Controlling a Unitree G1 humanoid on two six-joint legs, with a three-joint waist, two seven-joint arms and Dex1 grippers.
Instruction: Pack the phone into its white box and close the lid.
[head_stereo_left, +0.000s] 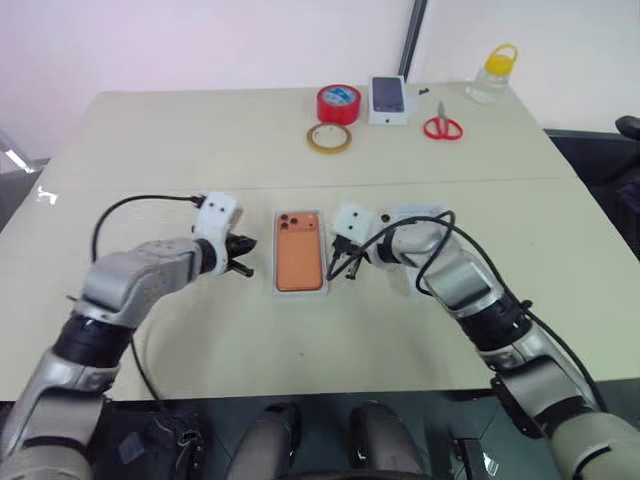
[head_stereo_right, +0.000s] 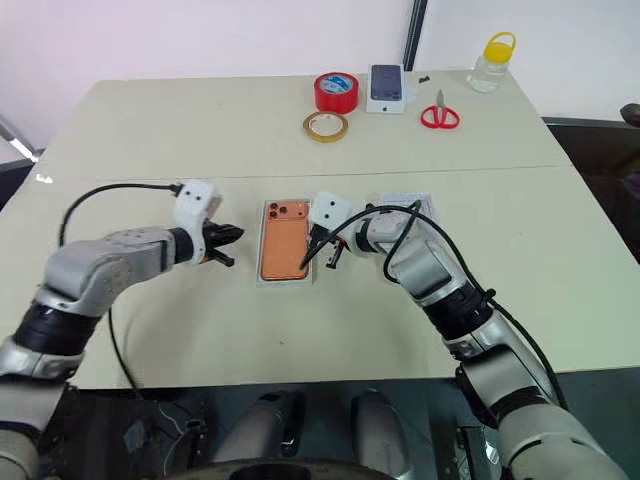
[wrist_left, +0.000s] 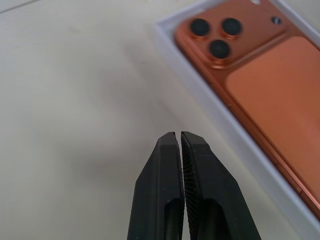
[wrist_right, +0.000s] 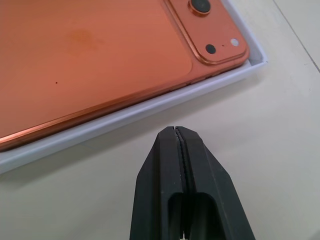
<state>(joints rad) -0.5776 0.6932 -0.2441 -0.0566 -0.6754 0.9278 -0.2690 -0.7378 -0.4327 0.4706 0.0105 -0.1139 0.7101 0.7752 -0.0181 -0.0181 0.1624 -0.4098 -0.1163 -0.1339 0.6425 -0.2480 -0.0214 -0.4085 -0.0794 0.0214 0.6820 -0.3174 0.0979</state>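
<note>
Left eye view: one table, mid-table one white box holding one phone camera-end far, one lid right behind the right arm, left gripper and right gripper flanking, both pinched together, empty; phone packed, lid fetch judged next.
</note>
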